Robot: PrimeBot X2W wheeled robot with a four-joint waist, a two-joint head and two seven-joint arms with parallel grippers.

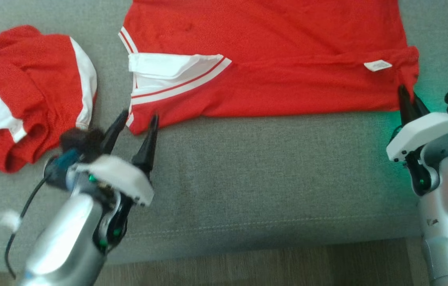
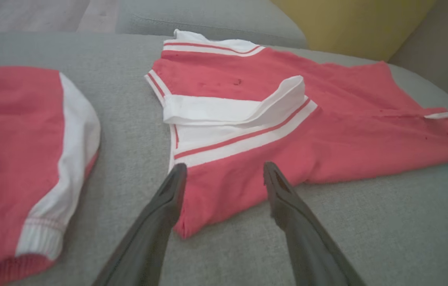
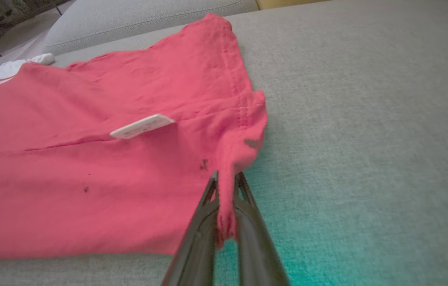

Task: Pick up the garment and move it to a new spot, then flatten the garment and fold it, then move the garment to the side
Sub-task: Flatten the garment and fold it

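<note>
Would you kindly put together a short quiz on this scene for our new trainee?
1. True or false: the right gripper is shut on a corner of the red shirt.
2. Which gripper has its fingers open? A: left gripper. B: right gripper.
3. Fill in: the white label lies nearer the ____ gripper.
Key: 1 true; 2 A; 3 right.
</note>
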